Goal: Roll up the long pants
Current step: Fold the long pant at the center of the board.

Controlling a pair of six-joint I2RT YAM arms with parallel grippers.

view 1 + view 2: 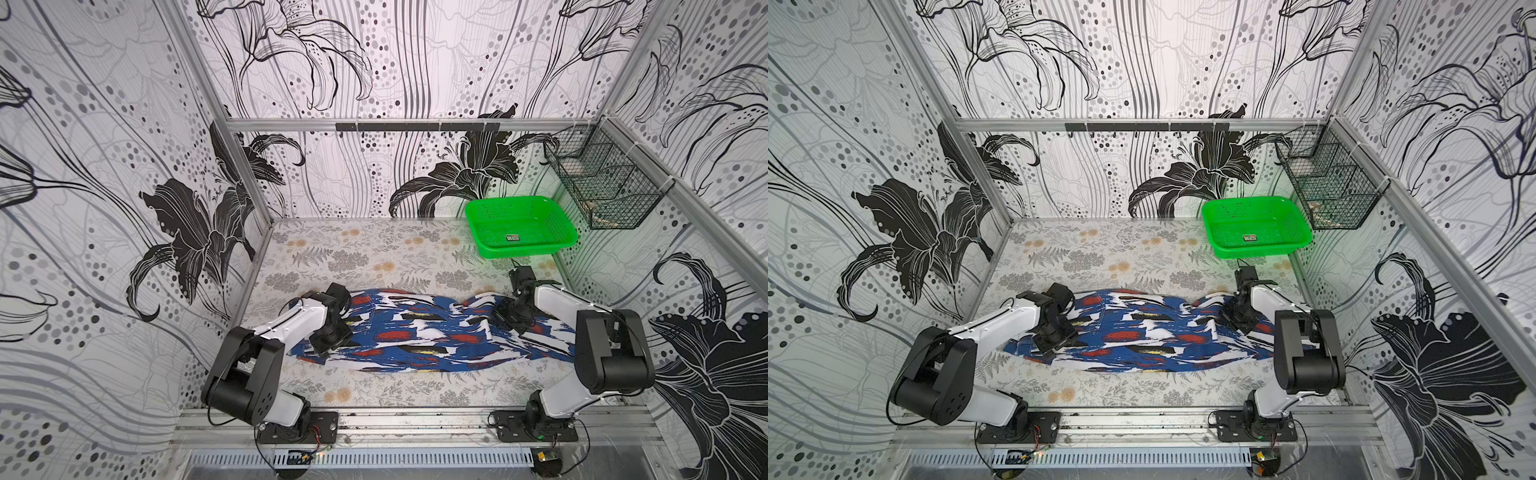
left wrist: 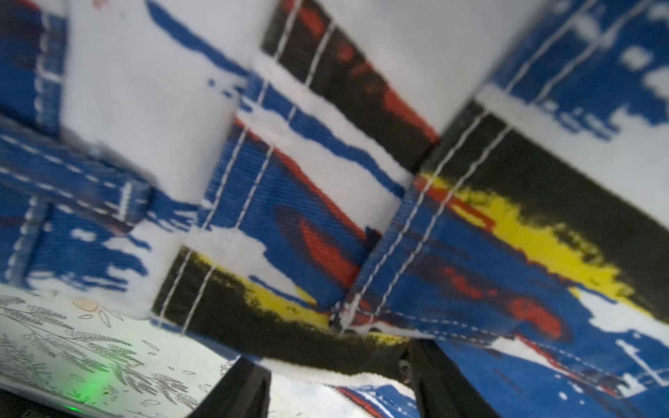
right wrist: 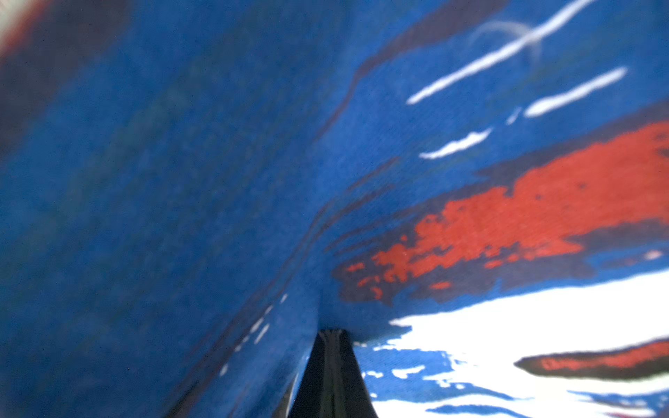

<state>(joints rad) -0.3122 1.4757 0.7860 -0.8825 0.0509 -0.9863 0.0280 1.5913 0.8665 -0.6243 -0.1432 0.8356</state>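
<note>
- The table (image 1: 374, 249) carries the long pants (image 1: 415, 336), which lie crosswise between my two arms, rumpled and not yet rolled.
- The cloth looks thin, light and limp. I judge it will sag and bunch rather than hold a shape, so both ends want holding.
- My right gripper (image 3: 333, 334) is pressed together on a pinch of blue cloth, which tents toward it.
- My left gripper (image 2: 333, 356) stands spread about the stitched edge (image 2: 434, 322), likely the firmest place to grip.
</note>
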